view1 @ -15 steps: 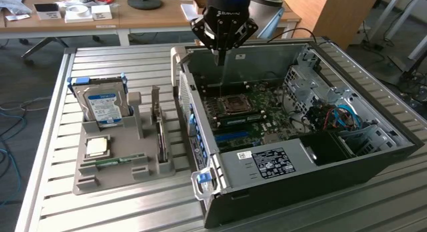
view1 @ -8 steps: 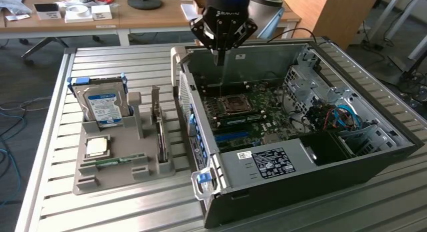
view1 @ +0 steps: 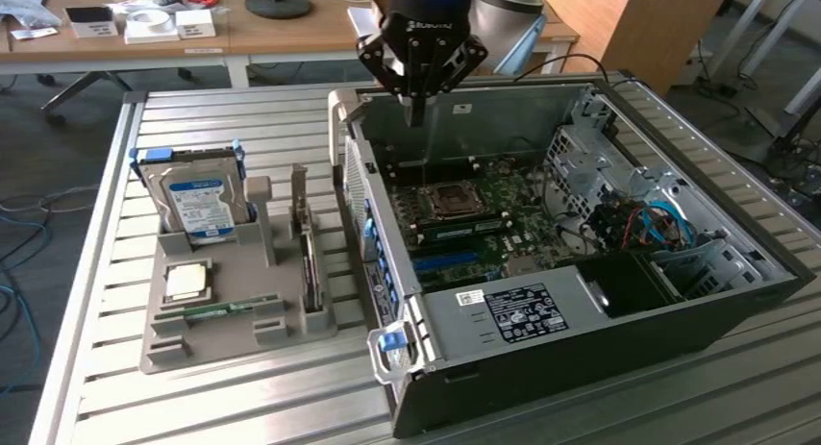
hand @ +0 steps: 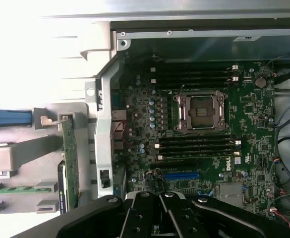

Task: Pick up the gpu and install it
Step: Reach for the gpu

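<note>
Exterior view: jaws pressed together, empty, over open computer case [view1: 667, 341]; gpu [view1: 308, 260] upright in tray [view1: 192, 347].

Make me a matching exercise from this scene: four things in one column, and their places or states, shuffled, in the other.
Things:
1. gpu
2. hard drive
3. gripper
4. RAM stick

Places or states:
A. shut, above the open computer case
B. standing on its long edge, narrow and green, in the grey holder
C. standing on edge in the holder, on its side nearest the case
D. upright in the holder, blue-and-white label showing

Pairs: 1-C, 2-D, 3-A, 4-B
</note>
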